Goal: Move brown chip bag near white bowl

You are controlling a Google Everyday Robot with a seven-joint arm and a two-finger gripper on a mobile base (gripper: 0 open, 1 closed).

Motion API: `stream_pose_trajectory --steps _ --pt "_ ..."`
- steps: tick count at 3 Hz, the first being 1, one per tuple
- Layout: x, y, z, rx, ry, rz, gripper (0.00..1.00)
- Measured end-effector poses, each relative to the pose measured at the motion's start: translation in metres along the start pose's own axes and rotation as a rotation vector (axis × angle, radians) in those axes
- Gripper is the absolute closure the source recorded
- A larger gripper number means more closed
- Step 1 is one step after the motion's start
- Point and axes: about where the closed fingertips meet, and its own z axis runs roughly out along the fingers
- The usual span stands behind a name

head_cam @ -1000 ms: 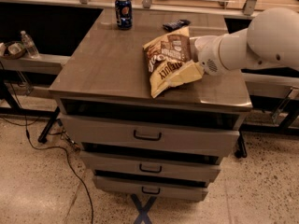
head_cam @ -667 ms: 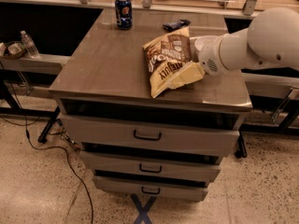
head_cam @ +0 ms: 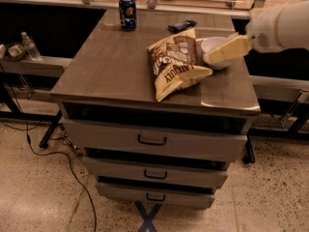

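Bag (head_cam: pixel 176 66): lying on cabinet top (head_cam: pixel 111 66), right of centre. Dark brown half toward the back, tan half toward the front edge, lettering facing up. Skewed, lowest corner pointing front-left, short of the edge. Crinkled and puffed, not flat.

Bowl (head_cam: pixel 216 46): upright on the same top, just beside the bag's right side, toward the right rear. Left rim partly hidden behind the bag; contact between the two not readable. Front of bowl partly covered by the gripper.

Gripper (head_cam: pixel 212 57): tan, reaching in from the right on the white arm (head_cam: pixel 282 25), raised well above the top, overlapping the front of the bowl in view. Tip appears just beside the bag's right edge. Seen side-on only, so released or clenched: not possible to say. No contact with bag; contact with bowl unclear.

Elsewhere on the top:
- dark blue can (head_cam: pixel 127 13), upright, rear left, well apart from the bag.
- small dark wrapper (head_cam: pixel 182 25), lying flat at the rear, just behind the bag's upper edge.

Below the top: three drawers stacked, upper handle (head_cam: pixel 152 140) centred, all closed.

Surroundings: clear bottle (head_cam: pixel 30 45) upright on a low shelf to the left; black cable (head_cam: pixel 48 153) trailing over the speckled floor at left; blue cross mark (head_cam: pixel 148 216) on the floor in front of the cabinet base.
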Motion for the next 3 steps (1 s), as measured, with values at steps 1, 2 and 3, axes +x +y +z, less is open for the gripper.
stream_pose_trajectory --steps 1,2,3 --pt "-0.040 -0.080 -0.067 0.174 -0.125 -0.052 0.00" --pt "-0.065 -0.121 -0.105 0.286 -0.215 -0.070 0.00" --pt "-0.073 -0.127 -0.113 0.306 -0.233 -0.076 0.00"
